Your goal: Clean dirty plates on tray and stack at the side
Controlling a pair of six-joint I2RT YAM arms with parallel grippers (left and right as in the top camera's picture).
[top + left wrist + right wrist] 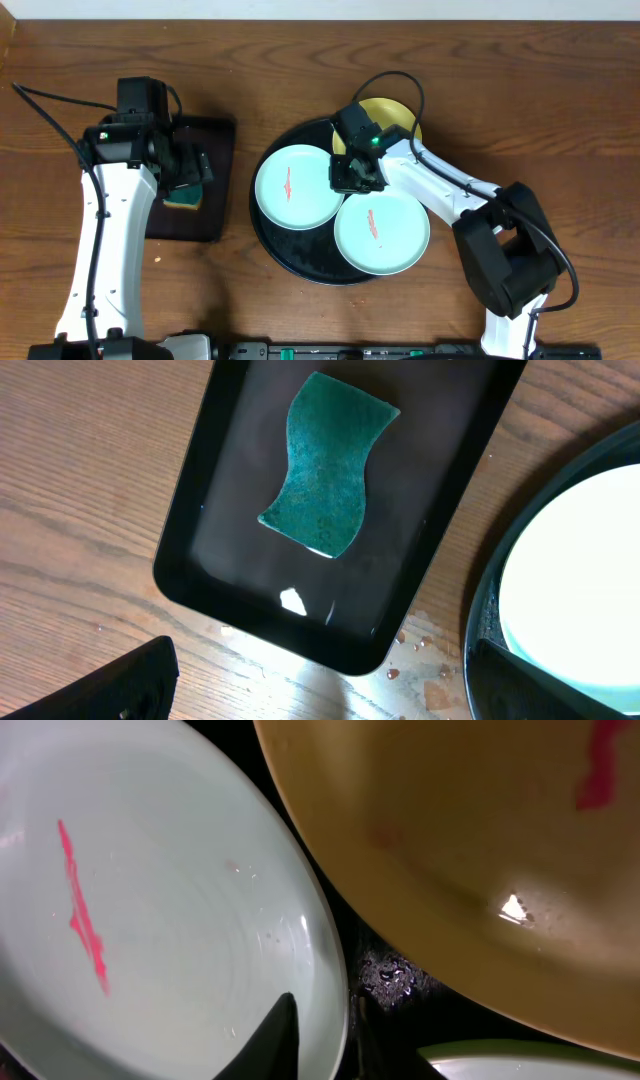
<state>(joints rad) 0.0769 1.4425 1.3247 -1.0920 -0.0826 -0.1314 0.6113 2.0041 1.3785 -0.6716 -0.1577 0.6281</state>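
Plates, three in all, lie on the round black tray (292,262) at the middle of the worktop (60,60). One mint-blue plate (295,187) occupies the tray's left part. A second mint-blue plate (381,233) occupies its near right part. The yellow plate (392,113) sits at the tray's far side, with its edge reaching past the rim. Each plate carries a thin red smear. In the right wrist view, water droplets show on the bare black surface between the plates.

The right hand (351,179) is over the middle of the tray, between the three plates. One dark finger (275,1040) overlaps the edge of the left mint-blue plate. The second finger is not clearly visible, but this hand is nearly closed.

The left hand (188,176) is left of the tray, above a dark rectangular tray (195,228). Its fingers (110,685) are spread wide and grip nothing. A green sponge (325,460) lies flat in the rectangular tray, directly below this hand. Small droplets mark the worktop between the two trays.
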